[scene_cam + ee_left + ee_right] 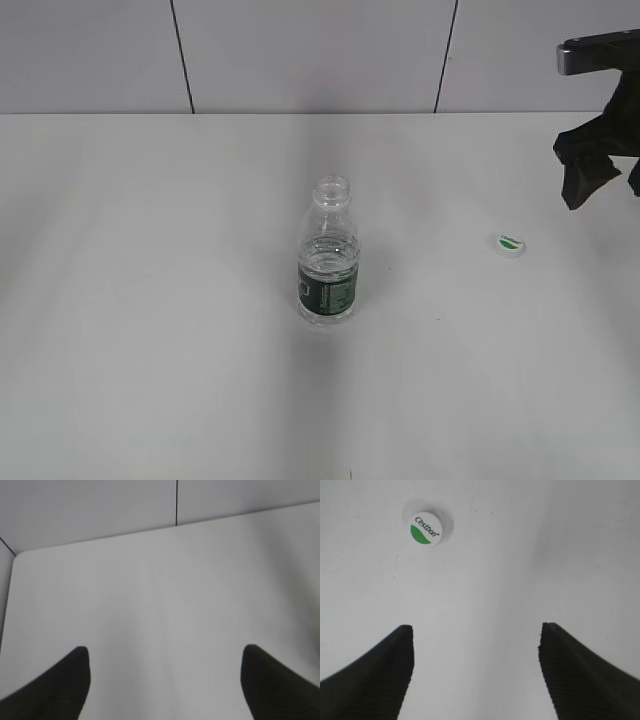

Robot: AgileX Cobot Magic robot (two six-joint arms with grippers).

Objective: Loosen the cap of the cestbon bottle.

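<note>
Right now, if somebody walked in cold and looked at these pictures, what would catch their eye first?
Probably the cestbon bottle, standing upright alone mid-table with its neck open. Next, the cap, lying off to the bottle's right on the white table, green mark up. The right gripper hangs open above the table near the cap, holding nothing.

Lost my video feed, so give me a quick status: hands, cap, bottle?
Both hands open, empty: left hand, right hand. Cap off, lying on table right of cestbon bottle. Bottle upright, neck open. Nothing in the way.
</note>
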